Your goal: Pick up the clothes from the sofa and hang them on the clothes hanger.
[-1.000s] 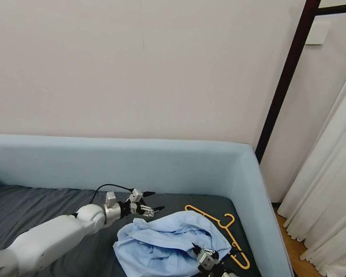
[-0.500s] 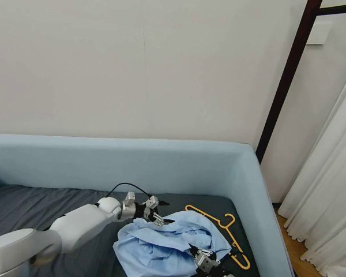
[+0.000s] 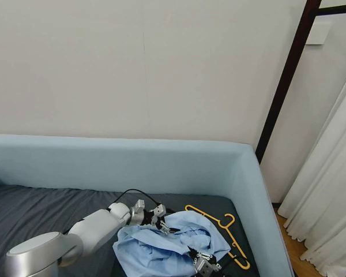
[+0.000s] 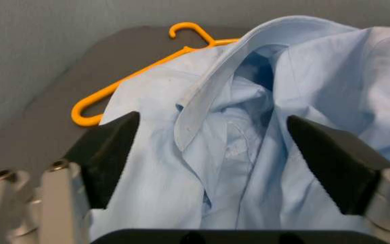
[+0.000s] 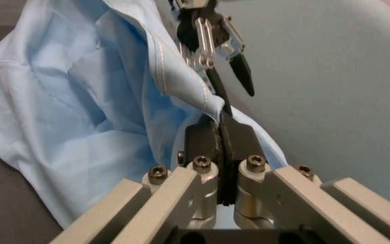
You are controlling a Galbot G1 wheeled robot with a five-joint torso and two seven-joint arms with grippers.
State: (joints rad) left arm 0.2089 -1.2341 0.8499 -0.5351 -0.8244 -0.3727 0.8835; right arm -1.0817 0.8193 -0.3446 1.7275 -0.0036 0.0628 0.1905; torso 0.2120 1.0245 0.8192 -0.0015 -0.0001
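A crumpled light blue shirt (image 3: 155,249) lies on the dark grey sofa seat (image 3: 34,208). An orange hanger (image 3: 226,221) lies partly under its right edge. My left gripper (image 3: 160,220) hovers open over the shirt's far side. In the left wrist view its fingers (image 4: 107,152) straddle the collar (image 4: 202,96), with the hanger (image 4: 124,79) beyond. My right gripper (image 3: 203,262) sits at the shirt's near right edge. In the right wrist view my right gripper (image 5: 220,119) is shut on a fold of the shirt (image 5: 66,101), and the left gripper (image 5: 234,94) shows farther off.
The light blue sofa back (image 3: 161,161) runs behind the seat, and the armrest (image 3: 259,219) closes its right end. A dark post (image 3: 282,86) and white curtains (image 3: 328,202) stand to the right over the wooden floor (image 3: 288,231).
My left arm has reached rightward across the seat and its open gripper now sits over the shirt's collar. The right gripper has stayed shut at the shirt's edge.
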